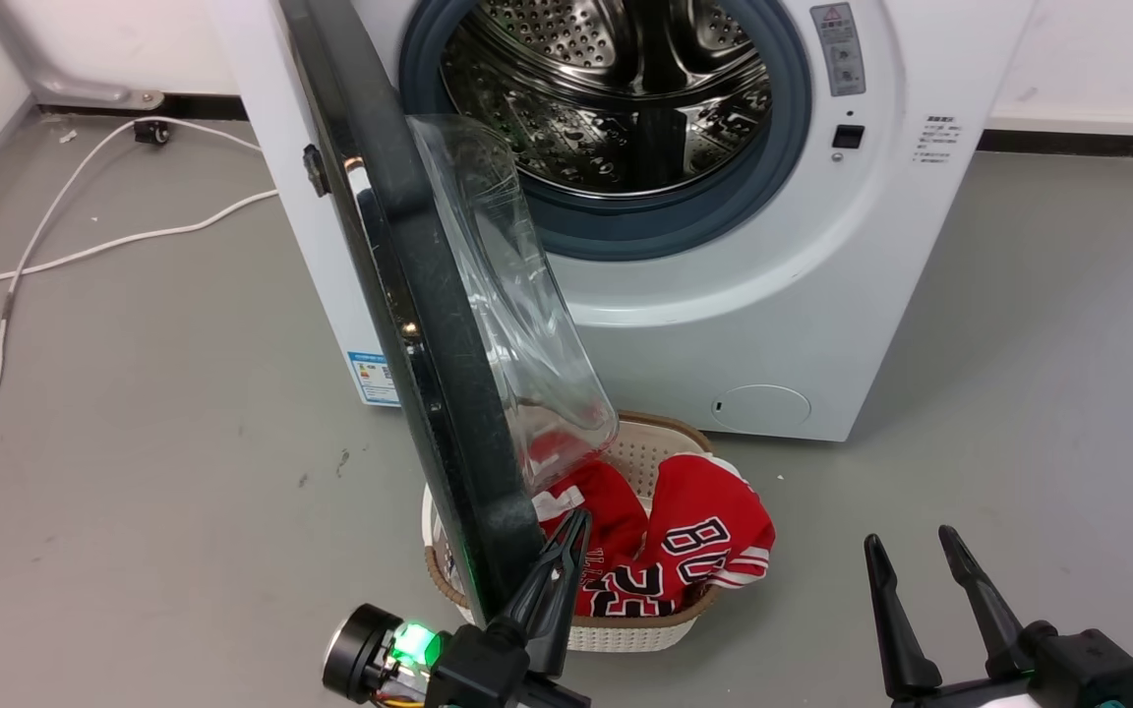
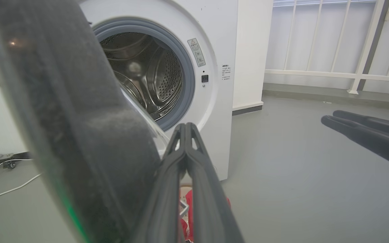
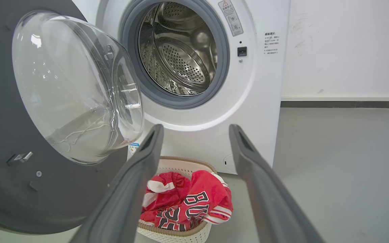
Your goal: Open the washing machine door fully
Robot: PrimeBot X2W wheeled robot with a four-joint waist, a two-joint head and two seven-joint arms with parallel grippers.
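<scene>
1. Head view: the washing machine door [image 1: 429,324] is seen almost edge-on, swung well out from the washing machine [image 1: 773,295] and hinged on its left side. The glass bowl [image 1: 517,324] bulges toward the opening, so the steel drum [image 1: 616,88] and grey rubber ring [image 1: 626,231] are left exposed. A blue label sticker [image 1: 373,379] is stuck low on the cabinet. A white basket [image 1: 626,629] holding a red jersey [image 1: 704,531] is parked on the floor right below the door. The left pincer [image 1: 581,519] is pinched closed with nothing between its fingers, just beside the door's lower rim; whether contact is made can't be told. The right pincer [image 1: 910,538] is spread wide over bare floor, well apart from the door. A white cable [image 1: 65,256] is trailed across the floor at the left.

2. Left wrist view: the fingers are seen pressed together, with the door's blurry dark rim close along their left. The open drum is seen behind, and a white railing [image 2: 349,74] further right.

3. Right wrist view: the fingers are held wide apart, gripping nothing. The door's inner face and bowl are shown at left, the basket and jersey between the fingers, lower down.
</scene>
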